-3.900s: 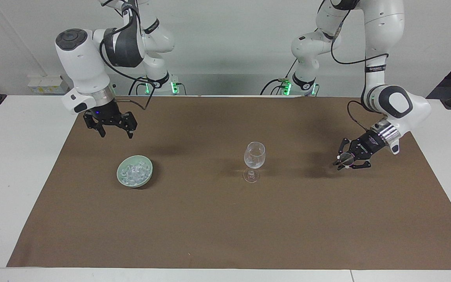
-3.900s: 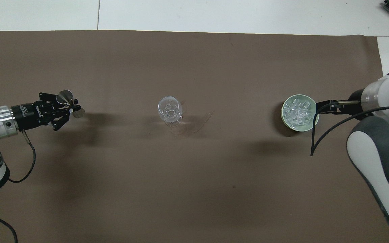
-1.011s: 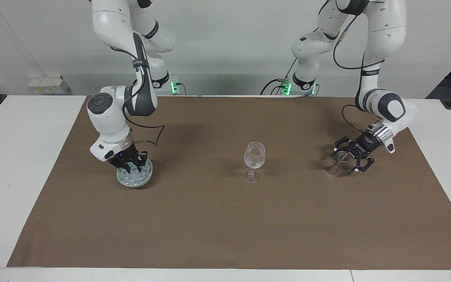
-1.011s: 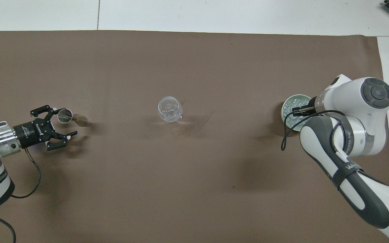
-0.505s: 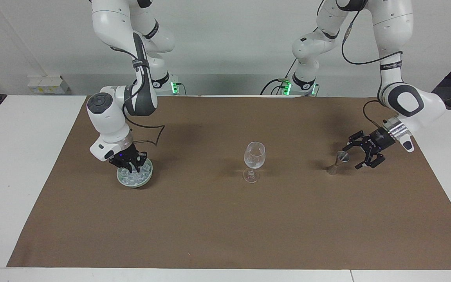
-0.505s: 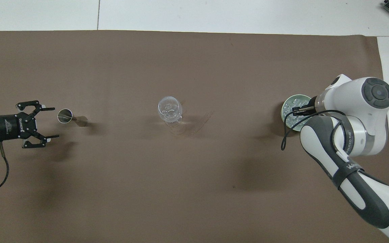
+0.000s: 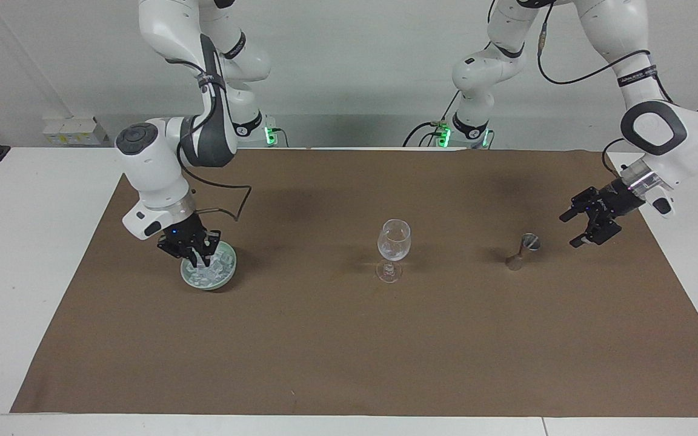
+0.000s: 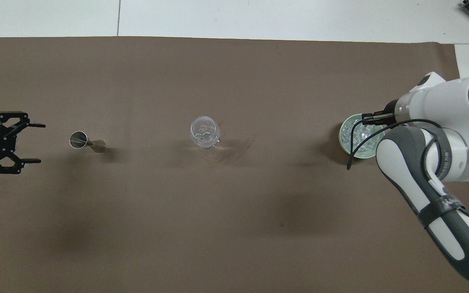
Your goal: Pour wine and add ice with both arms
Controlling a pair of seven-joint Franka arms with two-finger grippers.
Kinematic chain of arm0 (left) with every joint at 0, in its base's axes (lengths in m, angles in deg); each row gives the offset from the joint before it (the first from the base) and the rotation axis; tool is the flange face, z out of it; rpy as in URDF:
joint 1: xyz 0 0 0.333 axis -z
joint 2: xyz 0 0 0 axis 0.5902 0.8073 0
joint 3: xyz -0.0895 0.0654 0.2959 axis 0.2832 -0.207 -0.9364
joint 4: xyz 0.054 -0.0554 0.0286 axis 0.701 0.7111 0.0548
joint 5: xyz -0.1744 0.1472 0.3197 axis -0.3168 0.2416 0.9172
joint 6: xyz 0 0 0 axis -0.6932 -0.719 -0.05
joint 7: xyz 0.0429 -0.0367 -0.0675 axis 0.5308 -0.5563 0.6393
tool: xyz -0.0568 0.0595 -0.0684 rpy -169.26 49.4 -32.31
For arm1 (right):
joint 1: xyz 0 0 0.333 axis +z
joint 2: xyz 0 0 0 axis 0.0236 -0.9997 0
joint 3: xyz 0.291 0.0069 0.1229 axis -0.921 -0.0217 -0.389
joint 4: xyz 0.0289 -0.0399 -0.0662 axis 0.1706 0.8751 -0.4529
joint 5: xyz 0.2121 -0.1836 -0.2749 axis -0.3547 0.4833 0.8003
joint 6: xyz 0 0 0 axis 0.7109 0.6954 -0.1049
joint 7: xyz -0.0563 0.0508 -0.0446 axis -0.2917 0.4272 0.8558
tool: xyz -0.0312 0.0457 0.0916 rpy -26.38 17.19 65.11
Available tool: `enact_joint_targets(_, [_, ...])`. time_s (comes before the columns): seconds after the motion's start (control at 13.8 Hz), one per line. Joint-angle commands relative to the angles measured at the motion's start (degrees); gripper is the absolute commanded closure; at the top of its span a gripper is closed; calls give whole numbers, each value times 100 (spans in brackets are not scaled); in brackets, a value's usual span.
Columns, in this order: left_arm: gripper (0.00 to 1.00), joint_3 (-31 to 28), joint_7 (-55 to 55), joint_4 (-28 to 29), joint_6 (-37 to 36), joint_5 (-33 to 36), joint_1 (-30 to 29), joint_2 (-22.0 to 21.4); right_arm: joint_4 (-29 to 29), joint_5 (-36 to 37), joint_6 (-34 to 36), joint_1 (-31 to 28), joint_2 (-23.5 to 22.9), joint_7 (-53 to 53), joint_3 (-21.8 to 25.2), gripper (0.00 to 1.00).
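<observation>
A brown mat [image 7: 349, 339] is spread over the white worktop [image 7: 16, 242], and wide bare stretches of it are seen all around the 3 things set in a row across its middle. The wine glass [image 7: 393, 248] is stood upright at the centre, with nothing seen in its bowl. Toward the left arm's end, a small metal jigger [image 7: 523, 249] is stood upright, well apart from the glass. The left hand [image 7: 588, 225] is held spread over the mat near its edge, close to the jigger but clear of it, with nothing gripped. Toward the right arm's end, the ice [image 7: 214, 267] is heaped in a pale green bowl [image 7: 228, 275] near the mat's edge. The right hand [image 7: 199, 259] is lowered into that bowl, fingertips down among the ice; whether a chunk is pinched cannot be told.
</observation>
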Motion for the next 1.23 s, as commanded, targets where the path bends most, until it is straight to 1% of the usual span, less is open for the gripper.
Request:
enact_joint_targets(0.0, [0,-33,-539,-60,-83,649,248,-177,-348,-178,623,-74,282,4,-15,100])
enact_joint_targets(0.14, [0,-33,-1128,-51,39,834,361,-274,-664,-178,1097,-74,388,302,-15,100])
enact_joint_targets(0.29, [0,-24,-1471,-52,206,1351,459,-361,-893,-178,1336,-74,476,523,-42,100])
enact_joint_targets(0.36, [0,-24,-1847,-60,233,1397,485,-371,-1042,-187,1459,-66,476,576,-33,100])
enact_joint_targets(0.51, [0,-24,-2421,-51,268,1502,547,-432,-1123,-187,1530,-74,485,585,-16,100])
enact_joint_targets(0.65, [0,-24,-2484,-51,251,1826,739,-502,-1132,-196,1530,-66,555,698,-42,100])
enact_joint_targets(0.72, [0,-24,-2728,-51,216,1994,792,-546,-1184,-187,1548,-66,581,743,-51,100])
enact_joint_targets(0.87, [0,-24,-3456,-16,198,2004,871,-660,-1202,-196,1548,-66,608,805,-59,100])
enact_joint_targets(1.16, [0,-24,-3906,98,137,2022,1249,-792,-1202,-196,1661,-83,713,796,-51,100])
